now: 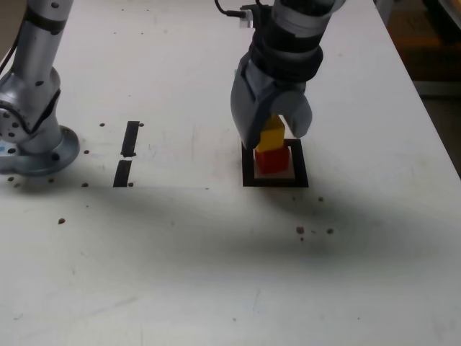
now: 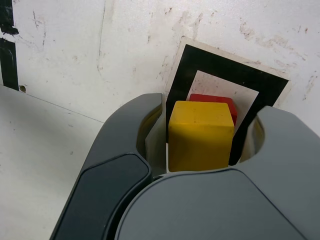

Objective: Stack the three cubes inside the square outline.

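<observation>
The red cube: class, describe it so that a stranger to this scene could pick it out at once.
On the white table, find the black square outline below the arm's pincer. The red cube sits inside that outline. It is the lower block, with the yellow cube on top of it between the pincer's fingers.

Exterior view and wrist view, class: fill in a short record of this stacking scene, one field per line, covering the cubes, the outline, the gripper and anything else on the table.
red cube: inside the square outline, on the table
yellow cube: on top of the red cube, between the gripper's jaws
green cube: not in view
gripper: around the yellow cube; a gap shows beside the cube in the wrist view, grip cannot be told
two black tape strips: at the exterior view's left of the outline
second arm's base: far left of the exterior view
table: white, speckled
</observation>
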Controlling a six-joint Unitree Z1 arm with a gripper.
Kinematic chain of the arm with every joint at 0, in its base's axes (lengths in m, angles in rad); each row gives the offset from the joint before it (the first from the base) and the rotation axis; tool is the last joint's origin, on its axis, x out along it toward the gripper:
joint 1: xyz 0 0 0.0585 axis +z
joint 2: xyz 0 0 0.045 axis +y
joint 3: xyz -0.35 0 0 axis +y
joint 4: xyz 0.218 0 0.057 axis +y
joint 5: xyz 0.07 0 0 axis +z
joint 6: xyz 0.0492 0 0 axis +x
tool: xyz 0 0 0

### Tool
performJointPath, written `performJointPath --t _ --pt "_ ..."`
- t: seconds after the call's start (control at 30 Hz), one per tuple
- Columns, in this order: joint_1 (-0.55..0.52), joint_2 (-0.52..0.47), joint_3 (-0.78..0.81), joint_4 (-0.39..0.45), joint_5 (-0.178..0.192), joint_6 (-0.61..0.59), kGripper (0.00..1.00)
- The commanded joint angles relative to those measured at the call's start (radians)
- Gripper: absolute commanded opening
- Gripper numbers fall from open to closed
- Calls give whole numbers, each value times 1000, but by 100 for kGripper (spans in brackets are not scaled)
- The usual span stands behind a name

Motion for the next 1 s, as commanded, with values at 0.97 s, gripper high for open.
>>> performJointPath --t 0.97 --pt "464 -298 98 95 105 492 100"
